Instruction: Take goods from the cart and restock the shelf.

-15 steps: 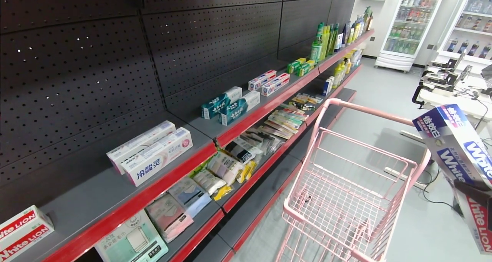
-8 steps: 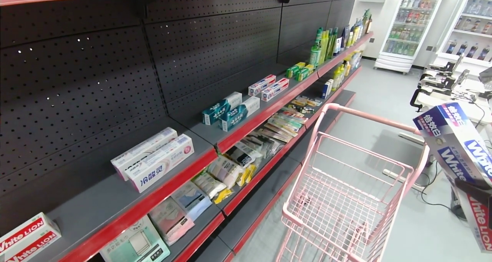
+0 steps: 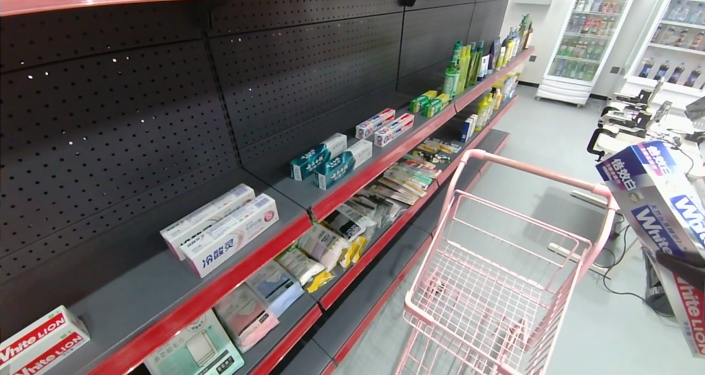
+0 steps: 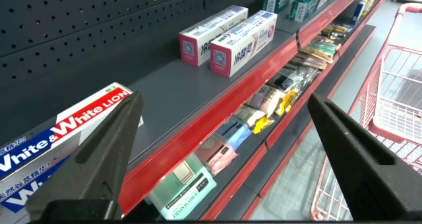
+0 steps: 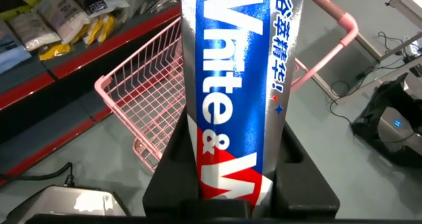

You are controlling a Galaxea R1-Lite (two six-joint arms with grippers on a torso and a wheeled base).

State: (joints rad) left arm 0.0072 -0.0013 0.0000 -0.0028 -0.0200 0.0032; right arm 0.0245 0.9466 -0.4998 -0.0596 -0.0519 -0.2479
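R gripper [image 5: 231, 168] jaws pinch the toothpaste box [image 3: 655, 210] low down, tilted, just right of the cart [image 3: 551, 237] and well apart from the shelf [image 3: 137, 287]. Best to swing it over to the bare patch by the matching boxes [image 3: 38, 339] and lay it flat, print out. Mind the L gripper [image 4: 224, 151] hovering there, jaws spread.

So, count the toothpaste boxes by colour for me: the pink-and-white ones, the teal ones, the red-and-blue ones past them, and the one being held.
pink-and-white cardboard toothpaste boxes: 2
teal-and-white cardboard toothpaste boxes: 2
white cardboard toothpaste boxes with red and blue print: 2
silver-and-blue cardboard toothpaste box held in the right pincer: 1
Total: 7
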